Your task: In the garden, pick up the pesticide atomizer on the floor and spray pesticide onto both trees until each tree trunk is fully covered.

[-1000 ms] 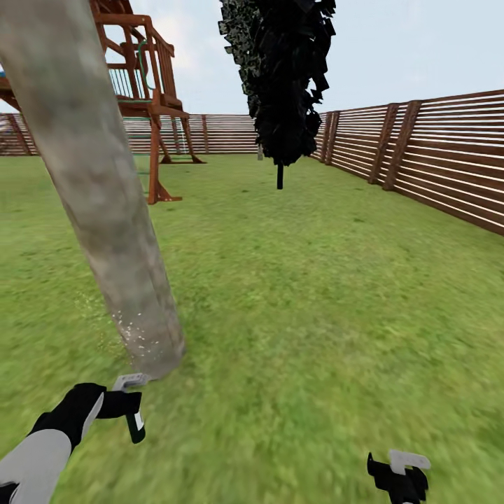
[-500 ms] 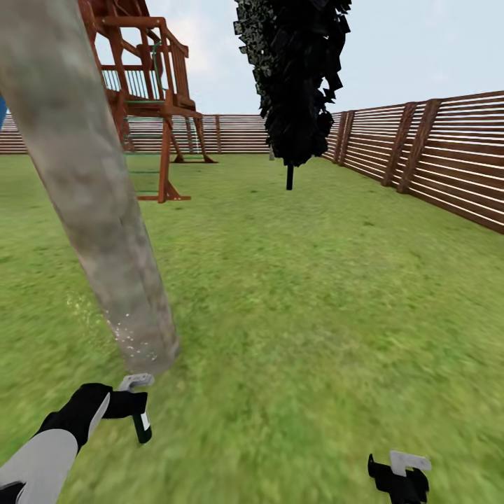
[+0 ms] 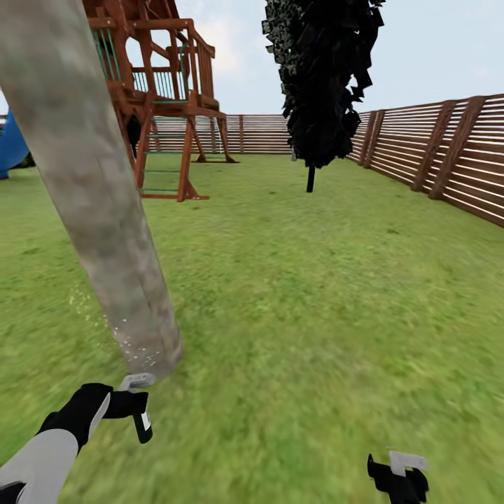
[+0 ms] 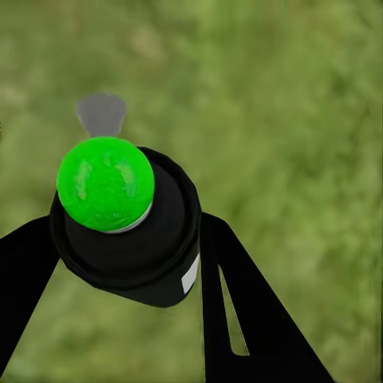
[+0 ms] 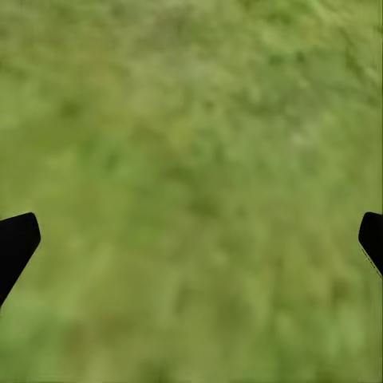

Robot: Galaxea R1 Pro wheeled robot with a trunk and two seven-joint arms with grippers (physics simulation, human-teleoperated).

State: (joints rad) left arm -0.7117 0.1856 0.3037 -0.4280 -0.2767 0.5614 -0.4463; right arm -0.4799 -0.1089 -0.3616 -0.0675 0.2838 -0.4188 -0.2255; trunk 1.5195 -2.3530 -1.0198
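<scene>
At near left, our left gripper (image 3: 133,406) pinching pesticide atomizer (image 4: 128,227), pickup done. Atomizer just beside foot of tree trunk (image 3: 91,189); white specks on trunk base only, upper trunk bare. Second tree unsprayed, we judge. Right gripper (image 3: 400,474) spread, empty over lawn (image 3: 315,280).

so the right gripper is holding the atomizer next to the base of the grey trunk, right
Not quite: the left gripper holds the atomizer, as the left wrist view shows. The right gripper is open over grass. The rest holds: it sits by the base of the grey trunk.
</scene>
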